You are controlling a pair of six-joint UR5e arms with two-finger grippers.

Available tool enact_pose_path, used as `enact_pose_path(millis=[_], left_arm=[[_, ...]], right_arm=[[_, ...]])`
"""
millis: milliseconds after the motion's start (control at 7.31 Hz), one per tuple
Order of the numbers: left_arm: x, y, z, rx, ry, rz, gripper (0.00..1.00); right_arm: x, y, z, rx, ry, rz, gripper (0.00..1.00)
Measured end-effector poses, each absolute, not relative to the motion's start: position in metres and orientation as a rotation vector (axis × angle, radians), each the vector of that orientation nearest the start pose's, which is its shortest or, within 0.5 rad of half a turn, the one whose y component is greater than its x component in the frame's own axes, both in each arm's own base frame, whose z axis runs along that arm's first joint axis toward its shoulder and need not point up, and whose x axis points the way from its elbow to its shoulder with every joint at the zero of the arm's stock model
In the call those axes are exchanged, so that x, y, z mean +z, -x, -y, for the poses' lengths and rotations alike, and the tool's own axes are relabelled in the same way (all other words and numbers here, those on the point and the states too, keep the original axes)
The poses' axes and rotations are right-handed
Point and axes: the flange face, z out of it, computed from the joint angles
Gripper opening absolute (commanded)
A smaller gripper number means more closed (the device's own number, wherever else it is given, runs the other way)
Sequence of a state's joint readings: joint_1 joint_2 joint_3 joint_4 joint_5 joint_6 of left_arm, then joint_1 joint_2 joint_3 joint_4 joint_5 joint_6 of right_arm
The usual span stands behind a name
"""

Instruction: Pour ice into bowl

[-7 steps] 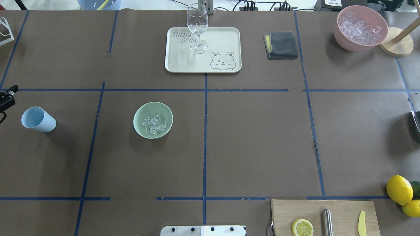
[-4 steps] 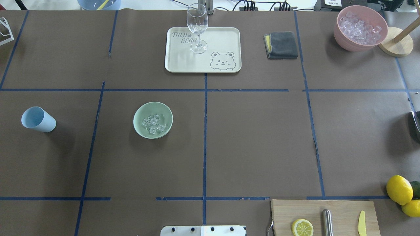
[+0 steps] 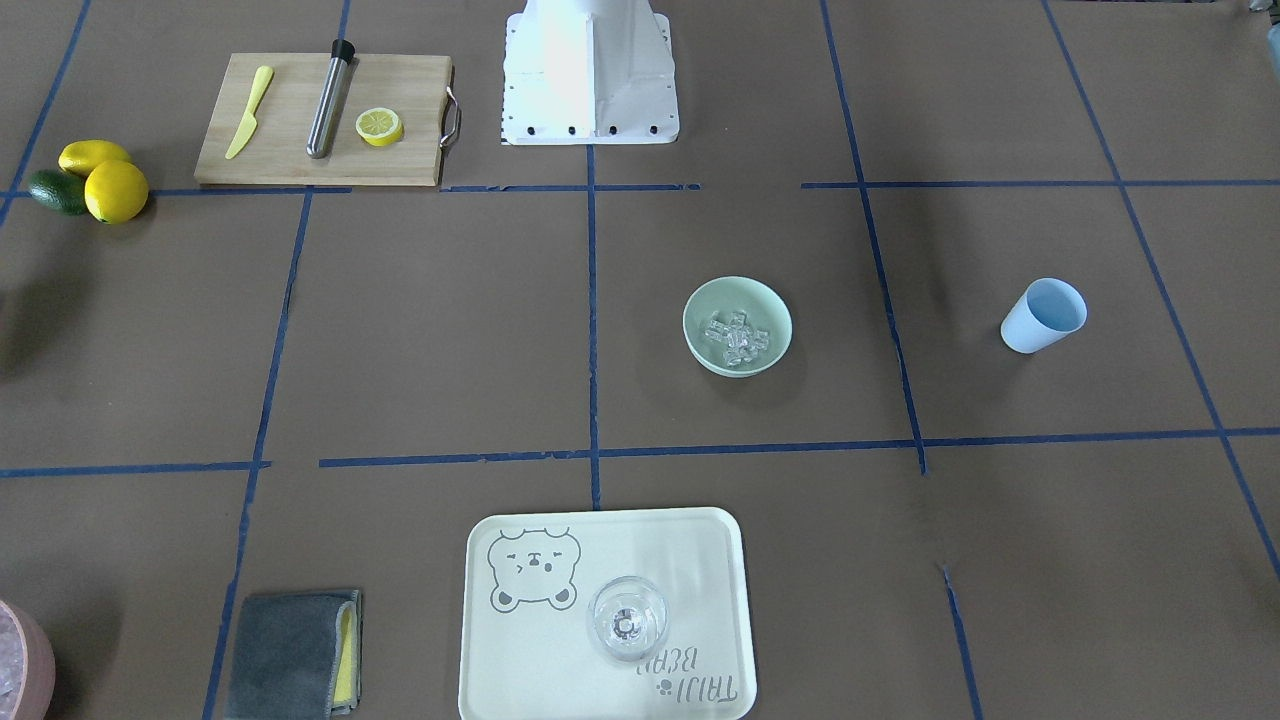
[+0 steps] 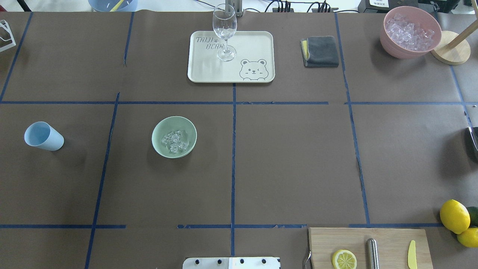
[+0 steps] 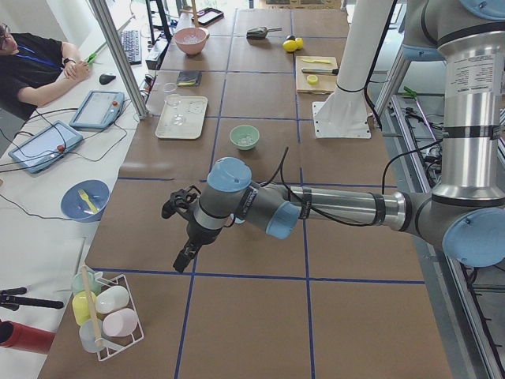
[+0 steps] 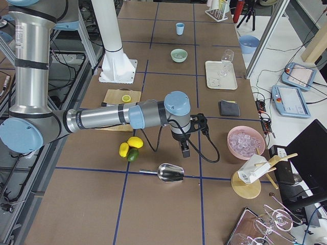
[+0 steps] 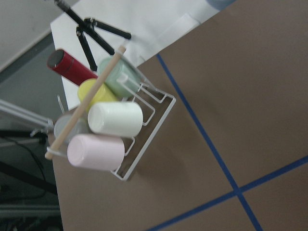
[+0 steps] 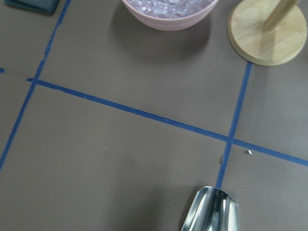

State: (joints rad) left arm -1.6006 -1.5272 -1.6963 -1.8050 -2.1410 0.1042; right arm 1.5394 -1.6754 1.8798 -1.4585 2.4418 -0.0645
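While both arms are hanging out over the table's ends, the ice (image 4: 174, 141) is lying in a small heap inside the mint-green bowl (image 4: 158, 129). In the overhead view the bowl is sitting upright at about 9 o'clock from the table's middle. The blue cup (image 4: 44, 136) is standing well apart at the bowl's 9 o'clock, and the cream tray (image 4: 254, 41) carrying the wine glass (image 4: 224, 31) is lying at its 1 o'clock. You are seeing the left gripper (image 5: 181, 263) pointing down near a wire rack of cups (image 5: 106, 312); you cannot tell whether its claw is released or clenched. The right gripper (image 6: 185, 151) is hanging at 1 o'clock of a metal scoop (image 6: 171, 172), and there too you cannot tell.
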Motion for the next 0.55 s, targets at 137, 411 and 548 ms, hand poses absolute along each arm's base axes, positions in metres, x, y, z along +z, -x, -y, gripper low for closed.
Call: enact_pose_path(millis=[137,411,548], left_arm=[[0.626,0.091,0.484,0.118,-0.208,-0.65,1.0],[0.657,0.084,0.466,0.076,-0.094,-0.773,1.0],[0.651,0.083,0.462,0.077,-0.098,-0.787,1.0]], right_arm=[[0.524,-0.024,0.462,-0.271,-0.332,0.887,1.0],[0.48,0.023,0.483,-0.281,-0.327,0.935,1.0],[0.446,0.054,0.497,-0.267,-0.317,0.963,1.0]])
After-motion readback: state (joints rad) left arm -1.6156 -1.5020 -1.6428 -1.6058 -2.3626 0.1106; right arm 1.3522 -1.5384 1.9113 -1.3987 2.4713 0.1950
